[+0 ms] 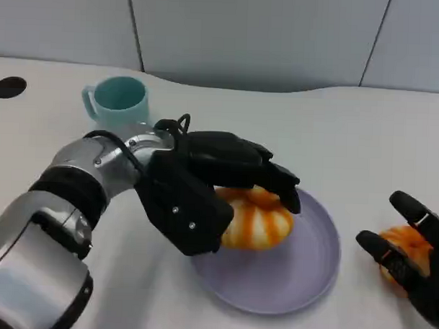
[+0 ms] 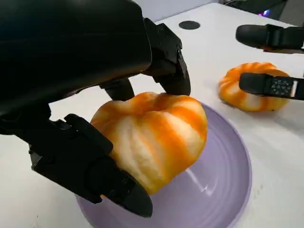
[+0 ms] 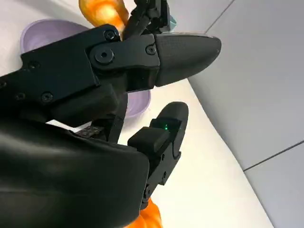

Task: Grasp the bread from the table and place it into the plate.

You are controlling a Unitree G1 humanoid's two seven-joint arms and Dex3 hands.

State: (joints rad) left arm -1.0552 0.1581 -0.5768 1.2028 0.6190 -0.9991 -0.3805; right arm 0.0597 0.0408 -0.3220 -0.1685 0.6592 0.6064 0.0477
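I have the left hand (image 1: 204,189) clamped on a pumpkin-shaped orange-and-cream bread roll (image 1: 255,218), sitting near the centre of the head view. In the left wrist view the fingers (image 2: 164,59) wrap over the top of the roll (image 2: 154,137) and the thumb side cradles it from underneath, so the load is pinched from both sides. That hold looks firm enough to me that it should not roll out while I carry it.

The roll hangs over the lavender plate (image 1: 309,269), which lies centre-right in the head view, and whether its underside touches the plate floor I cannot tell. I judge the placing step nearly complete: what remains is to lower a touch if needed and let the fingers part.

A second roll of the same kind (image 1: 404,250) lies on the white table (image 1: 350,133) at the far right edge of the head view, well off the plate. My right hand (image 1: 411,258) sits over it with fingers spread and not closed on it, presumably staged for its own pick. The left wrist view shows one fingertip in front of that roll (image 2: 251,90) and the other beyond it, not pinching.

A teal mug (image 1: 119,100) stands at upper left, clear of the work.
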